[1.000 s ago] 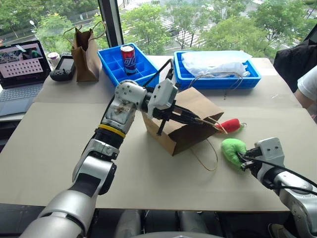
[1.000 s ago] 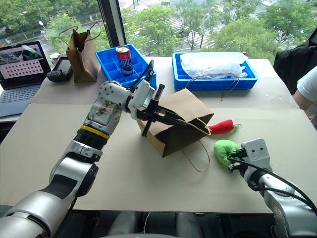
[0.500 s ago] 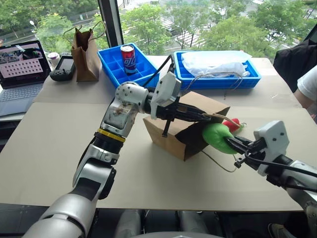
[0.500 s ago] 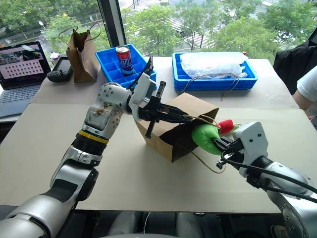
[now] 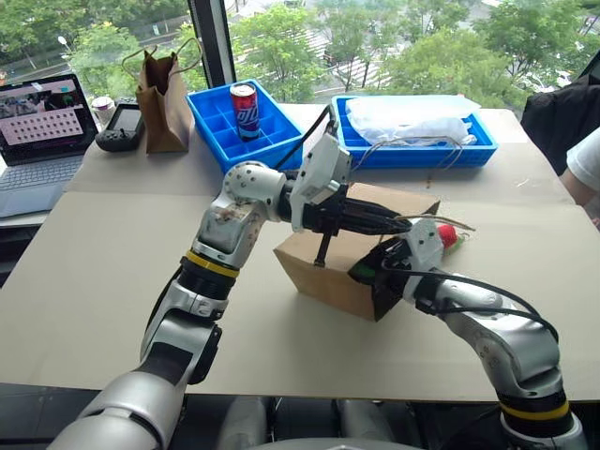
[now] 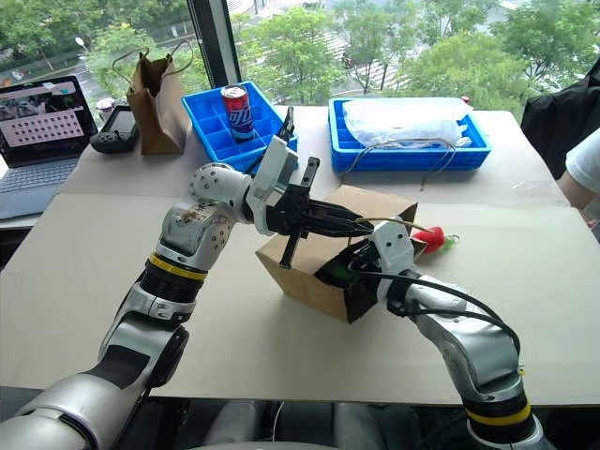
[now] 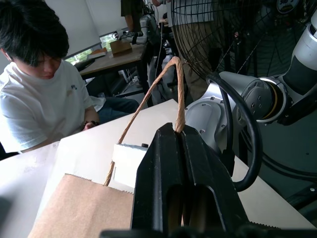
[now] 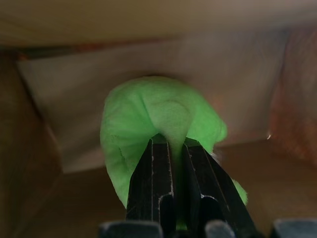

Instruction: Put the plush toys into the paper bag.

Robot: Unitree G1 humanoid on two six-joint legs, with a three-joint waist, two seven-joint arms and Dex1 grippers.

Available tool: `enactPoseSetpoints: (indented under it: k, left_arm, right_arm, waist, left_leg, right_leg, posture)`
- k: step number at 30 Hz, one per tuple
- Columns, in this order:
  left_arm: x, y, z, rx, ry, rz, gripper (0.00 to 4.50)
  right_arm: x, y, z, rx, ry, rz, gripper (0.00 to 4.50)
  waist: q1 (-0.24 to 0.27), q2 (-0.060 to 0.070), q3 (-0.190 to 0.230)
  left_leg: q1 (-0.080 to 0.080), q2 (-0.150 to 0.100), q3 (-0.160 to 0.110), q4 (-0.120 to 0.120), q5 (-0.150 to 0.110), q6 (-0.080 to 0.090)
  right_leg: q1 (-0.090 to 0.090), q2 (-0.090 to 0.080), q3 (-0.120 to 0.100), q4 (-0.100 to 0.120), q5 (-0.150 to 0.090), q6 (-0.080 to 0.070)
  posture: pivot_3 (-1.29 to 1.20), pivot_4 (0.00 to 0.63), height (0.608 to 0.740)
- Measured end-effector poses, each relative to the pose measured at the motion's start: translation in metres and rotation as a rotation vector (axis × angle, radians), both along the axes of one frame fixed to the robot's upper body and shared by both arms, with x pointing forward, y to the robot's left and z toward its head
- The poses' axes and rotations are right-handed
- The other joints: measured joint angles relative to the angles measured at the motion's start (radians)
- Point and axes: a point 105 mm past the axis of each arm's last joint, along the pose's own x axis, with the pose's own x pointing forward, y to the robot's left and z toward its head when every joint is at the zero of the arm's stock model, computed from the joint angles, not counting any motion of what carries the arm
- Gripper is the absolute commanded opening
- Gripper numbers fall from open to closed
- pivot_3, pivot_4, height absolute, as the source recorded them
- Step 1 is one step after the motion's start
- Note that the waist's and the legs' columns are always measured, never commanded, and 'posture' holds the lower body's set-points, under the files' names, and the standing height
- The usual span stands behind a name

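The light-brown paper bag (image 5: 323, 267) lies on its side on the table with its mouth towards my right arm. My left gripper (image 7: 177, 130) is shut on the bag's tan cord handle (image 7: 148, 96) and holds the mouth's upper edge up. My right gripper (image 8: 171, 144) reaches inside the bag mouth and is shut on the lime-green plush toy (image 8: 158, 114); a sliver of green shows in the dark opening (image 6: 330, 275). The red chili plush toy (image 5: 442, 234) lies on the table just behind the bag's mouth, partly hidden by my right hand.
A darker, narrow paper bag (image 5: 164, 94), a laptop (image 5: 42, 122) and a handheld device (image 5: 120, 127) stand at the back left. Behind the bag are a blue tray (image 5: 216, 127) with a soda can (image 5: 245, 100) and another blue tray (image 5: 412, 145) with a plastic bag. A person (image 5: 586, 159) sits at the right edge.
My right gripper has swung left from the table's right side, carrying the green toy into the bag's mouth. The bag's mouth has lifted and opened wider.
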Motion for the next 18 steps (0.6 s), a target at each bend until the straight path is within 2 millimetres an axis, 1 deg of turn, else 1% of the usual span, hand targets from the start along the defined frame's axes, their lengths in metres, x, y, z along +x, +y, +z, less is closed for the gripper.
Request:
enactPoseSetpoints:
  k: [1, 4, 7, 8, 9, 12, 14, 15, 17, 18]
  left_arm:
    - [0.002, 0.001, 0.000, 0.001, 0.002, 0.011, 0.00]
    - [0.007, 0.004, 0.000, 0.006, 0.000, 0.034, 0.00]
    - [0.013, 0.007, 0.001, 0.001, -0.013, 0.070, 0.00]
    - [0.014, 0.009, 0.001, 0.002, -0.013, 0.079, 0.00]
    - [0.015, 0.009, 0.001, 0.002, -0.017, 0.082, 0.00]
    - [0.017, 0.011, 0.002, 0.001, -0.026, 0.099, 0.00]
    - [0.021, 0.014, 0.002, -0.002, -0.018, 0.120, 0.00]
    - [0.022, 0.014, 0.002, -0.003, -0.019, 0.124, 0.00]
    - [0.022, 0.013, 0.002, -0.005, -0.021, 0.122, 0.00]
    - [0.022, 0.014, 0.003, -0.005, -0.025, 0.126, 0.00]
  right_arm:
    - [-0.001, -0.003, -0.001, 0.010, 0.004, -0.013, 1.11]
    - [-0.006, -0.010, 0.000, 0.061, 0.009, -0.042, 2.11]
    - [-0.021, -0.024, 0.015, 0.125, -0.025, -0.052, 3.06]
    - [-0.025, -0.029, 0.020, 0.132, -0.038, -0.054, 3.51]
    - [-0.030, -0.037, 0.025, 0.139, -0.048, -0.058, 3.83]
    - [-0.040, -0.065, 0.038, 0.124, -0.063, -0.095, 3.83]
    - [-0.043, -0.087, 0.054, 0.107, -0.104, -0.135, 3.83]
    - [-0.041, -0.097, 0.062, 0.099, -0.126, -0.159, 3.83]
    - [-0.038, -0.105, 0.067, 0.089, -0.140, -0.185, 3.83]
    - [-0.033, -0.114, 0.068, 0.073, -0.144, -0.223, 3.83]
  waist:
    - [0.000, 0.000, 0.000]
    - [0.002, 0.000, 0.000]
    - [0.004, 0.000, 0.000]
    - [0.004, 0.000, 0.000]
    - [0.004, 0.000, 0.000]
    - [0.005, 0.000, 0.000]
    - [0.004, 0.000, 0.000]
    - [0.002, 0.000, 0.000]
    - [-0.003, 0.000, 0.000]
    - [-0.006, 0.000, 0.000]
  left_leg:
    - [0.000, 0.000, 0.000, 0.000, 0.000, 0.000]
    - [-0.001, 0.000, 0.000, 0.000, 0.000, 0.000]
    - [-0.001, 0.000, -0.001, 0.000, 0.000, 0.000]
    - [-0.001, 0.000, -0.001, 0.000, 0.000, 0.000]
    - [-0.001, 0.000, 0.000, 0.000, 0.000, 0.000]
    - [0.001, 0.000, 0.000, 0.000, 0.000, 0.000]
    - [0.001, 0.000, 0.000, 0.000, 0.000, 0.000]
    - [0.002, 0.000, 0.000, 0.000, 0.000, 0.000]
    - [0.002, 0.000, 0.000, 0.000, 0.000, 0.000]
    - [0.003, 0.001, 0.000, -0.001, 0.000, 0.000]
  right_leg:
    - [0.000, 0.000, 0.000, 0.000, 0.000, 0.000]
    - [-0.001, 0.000, 0.000, 0.000, 0.000, 0.000]
    - [0.000, 0.000, 0.000, 0.000, 0.000, 0.000]
    - [0.000, 0.000, 0.000, 0.000, 0.000, 0.000]
    - [0.000, 0.000, 0.000, 0.000, 0.000, 0.000]
    - [0.001, -0.001, 0.000, 0.000, 0.000, 0.000]
    - [0.002, 0.000, 0.000, -0.001, 0.000, 0.000]
    - [0.002, 0.000, 0.000, -0.001, 0.000, 0.000]
    - [0.002, 0.000, 0.000, 0.000, 0.000, 0.000]
    - [0.002, 0.001, 0.000, 0.000, 0.000, 0.000]
  posture:
    - [0.00, 0.150, 0.724]
    - [0.00, 0.150, 0.724]
    - [0.00, 0.150, 0.724]
    - [0.00, 0.150, 0.724]
    - [0.00, 0.150, 0.724]
    - [0.00, 0.150, 0.724]
    - [0.00, 0.150, 0.724]
    - [0.00, 0.150, 0.724]
    - [0.00, 0.150, 0.724]
    - [0.00, 0.150, 0.724]
